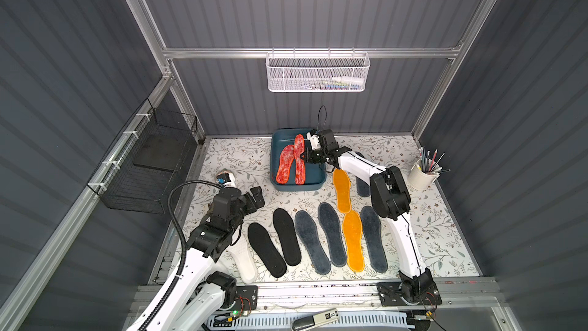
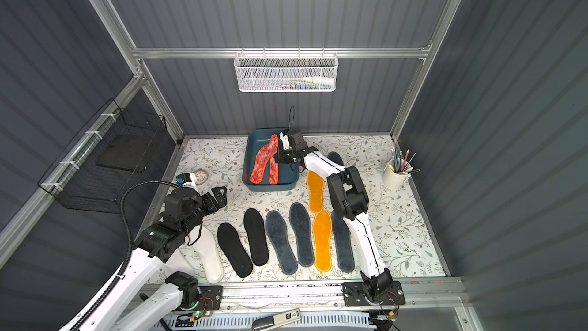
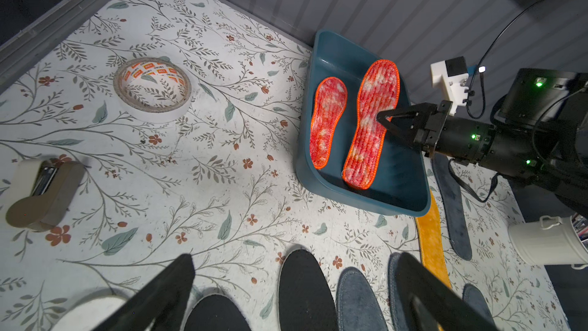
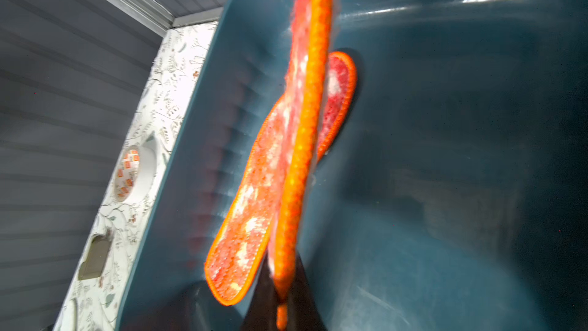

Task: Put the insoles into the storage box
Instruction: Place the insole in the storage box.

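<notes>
The right end effector [image 1: 305, 156] is closed tightly on the long edge of a red-orange mottled insole [image 1: 299, 160] and holds it tilted on its side inside the storage box [image 1: 297, 187], which stands at the middle of the far edge of the surface [image 1: 429, 234]. A second red-orange insole [image 1: 285, 163] lies flat in the box just beside it. The left end effector [image 1: 257, 197] hangs near the left edge with its jaws wide apart and empty, and the black insoles [image 1: 266, 249], grey-blue insoles [image 1: 313, 243], orange-yellow insoles [image 1: 342, 191] and a white insole [image 1: 243, 262] lie along the near edge.
</notes>
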Motion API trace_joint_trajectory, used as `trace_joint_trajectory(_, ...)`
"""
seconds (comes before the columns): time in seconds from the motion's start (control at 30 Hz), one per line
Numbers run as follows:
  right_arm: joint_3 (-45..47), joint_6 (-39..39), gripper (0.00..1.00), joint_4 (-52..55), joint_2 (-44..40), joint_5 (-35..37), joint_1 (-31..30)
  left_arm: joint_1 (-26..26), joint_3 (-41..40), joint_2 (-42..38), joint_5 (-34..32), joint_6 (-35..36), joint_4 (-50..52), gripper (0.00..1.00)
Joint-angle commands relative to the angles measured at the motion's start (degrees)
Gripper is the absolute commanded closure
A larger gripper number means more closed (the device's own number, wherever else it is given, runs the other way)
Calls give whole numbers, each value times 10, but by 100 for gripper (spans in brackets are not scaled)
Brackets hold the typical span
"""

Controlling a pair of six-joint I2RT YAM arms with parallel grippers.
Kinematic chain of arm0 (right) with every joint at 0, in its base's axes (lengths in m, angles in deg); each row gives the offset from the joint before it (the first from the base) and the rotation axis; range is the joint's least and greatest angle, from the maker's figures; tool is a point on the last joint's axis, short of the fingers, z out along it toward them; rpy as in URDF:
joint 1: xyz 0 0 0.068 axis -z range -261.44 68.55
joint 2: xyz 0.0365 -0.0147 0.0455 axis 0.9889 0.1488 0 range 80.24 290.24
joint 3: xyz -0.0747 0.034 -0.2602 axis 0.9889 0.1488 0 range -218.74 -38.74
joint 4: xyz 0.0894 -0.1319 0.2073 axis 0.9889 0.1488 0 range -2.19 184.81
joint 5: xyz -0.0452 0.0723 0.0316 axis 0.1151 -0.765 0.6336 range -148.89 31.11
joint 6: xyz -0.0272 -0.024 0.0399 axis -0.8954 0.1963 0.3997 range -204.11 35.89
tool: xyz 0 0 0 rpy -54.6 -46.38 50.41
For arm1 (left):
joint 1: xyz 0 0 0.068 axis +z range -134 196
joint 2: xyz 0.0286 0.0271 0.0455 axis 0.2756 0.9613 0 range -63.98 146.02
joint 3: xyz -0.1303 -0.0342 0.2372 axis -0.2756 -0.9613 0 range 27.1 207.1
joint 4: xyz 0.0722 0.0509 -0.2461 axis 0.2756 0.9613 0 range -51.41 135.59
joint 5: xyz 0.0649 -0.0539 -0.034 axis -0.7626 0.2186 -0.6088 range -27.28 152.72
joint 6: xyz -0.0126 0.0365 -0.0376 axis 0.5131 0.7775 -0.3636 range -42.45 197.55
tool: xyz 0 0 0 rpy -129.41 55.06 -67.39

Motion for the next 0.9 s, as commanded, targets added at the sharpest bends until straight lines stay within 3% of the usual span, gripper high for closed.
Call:
trace_joint_trajectory(0.0, -28, -22, 91, 41, 19, 33, 1, -3, 19, 4, -14, 0, 13, 0)
trace_joint_trajectory(0.07, -38, -30, 82, 52, 21, 36, 2, -3, 21, 5, -15, -1, 18, 0)
trace_joint_trajectory(0.2, -39, -45, 49, 56, 2, 47, 2, -3, 27, 9, -28, -6, 34, 0)
trace_joint_trajectory(0.47, -24, -89, 15, 59, -93, 71, 3, -3, 31, 22, -60, -34, 72, 0)
trace_joint_trajectory(0.63, 73, -92, 1, -1, -202, 69, -1, -3, 25, 26, -53, -52, 79, 0)
trace_joint_trajectory(0.87, 337, -53, 1, -164, -406, 98, -6, -3, 4, 55, -6, -121, 98, 0)
